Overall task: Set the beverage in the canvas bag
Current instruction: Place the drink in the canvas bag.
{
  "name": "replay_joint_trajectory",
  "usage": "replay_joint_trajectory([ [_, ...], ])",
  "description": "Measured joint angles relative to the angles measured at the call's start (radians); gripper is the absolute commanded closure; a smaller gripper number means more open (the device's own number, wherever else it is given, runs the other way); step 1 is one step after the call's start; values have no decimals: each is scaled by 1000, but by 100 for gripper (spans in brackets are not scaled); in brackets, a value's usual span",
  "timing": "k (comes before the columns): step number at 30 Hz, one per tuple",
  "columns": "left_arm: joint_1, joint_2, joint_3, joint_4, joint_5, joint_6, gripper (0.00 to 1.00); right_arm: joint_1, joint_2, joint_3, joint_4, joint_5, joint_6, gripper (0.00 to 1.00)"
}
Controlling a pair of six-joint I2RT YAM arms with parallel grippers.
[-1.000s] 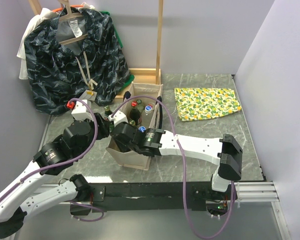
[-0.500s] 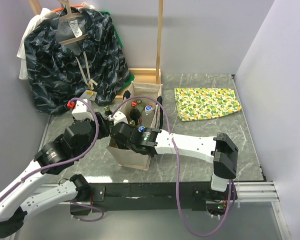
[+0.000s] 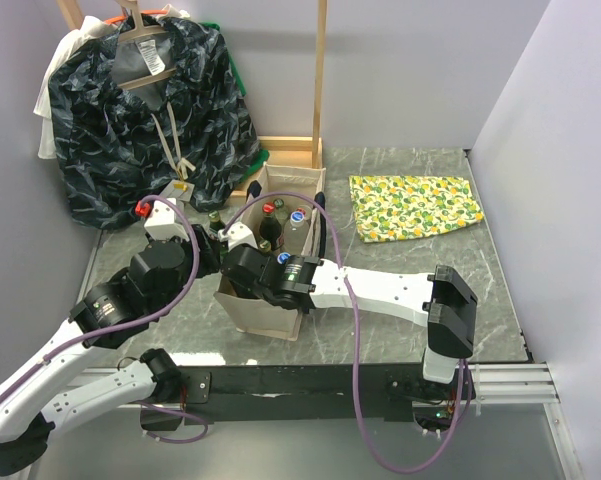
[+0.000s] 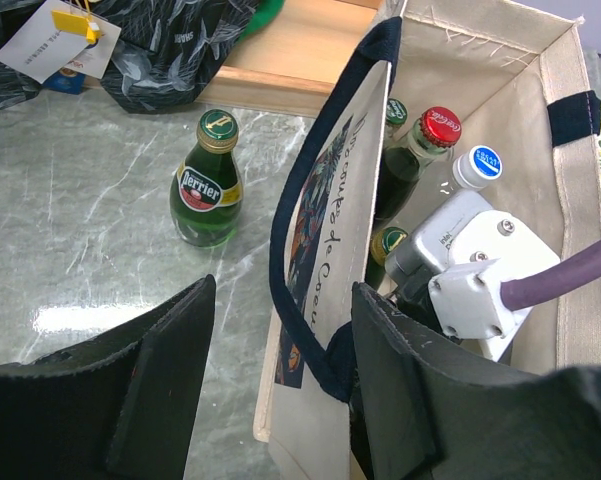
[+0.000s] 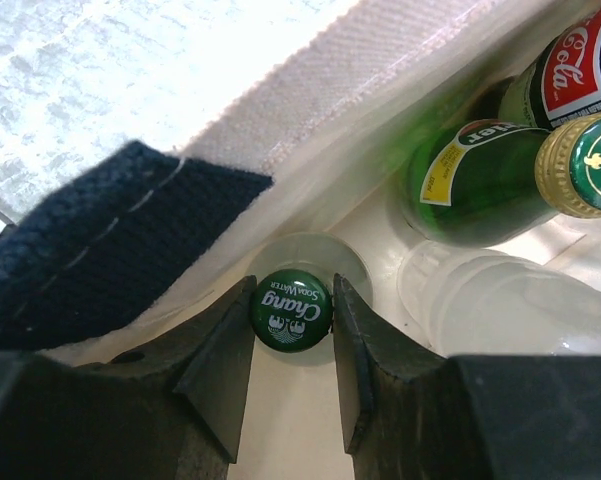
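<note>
Bag: the canvas bag (image 3: pixel 263 312) stood open near the middle of the table (image 3: pixel 400 330), with several bottles upright inside
Beverage: a clear Chang bottle (image 5: pixel 290 311) with a green cap stood in a corner of the bag, close to the wall and a dark handle (image 5: pixel 100 230)
Right gripper: the right gripper (image 5: pixel 292 290) was down inside the bag, its fingers pressed against both sides of the Chang cap, gripping it
Left gripper: the left gripper (image 4: pixel 280 290) hung at the bag's left side with jaws wide apart, the bag's wall and a handle loop between its fingers, nothing clamped
Neighbours: a red-capped Coca-Cola bottle (image 4: pixel 441 127), a green bottle (image 5: pixel 480 180) with a gold cap and a blue-capped bottle (image 4: pixel 478 165) shared the bag
Outside: a Perrier bottle (image 4: pixel 208 180) stood on the table just left of the bag
Backdrop: a dark patterned garment (image 3: pixel 150 120) hung at far left; a yellow print cloth (image 3: pixel 415 205) lay flat at far right, well apart from the bag
</note>
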Motion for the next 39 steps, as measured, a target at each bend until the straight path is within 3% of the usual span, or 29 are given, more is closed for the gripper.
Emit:
replay_joint_trajectory([
  [12,0,3,-1,0,-2,0,38,0,0,0,-2,-18,31,45],
  [39,0,4,-2,23,-1,2,38,0,-101,-1,-1,16,45,42],
])
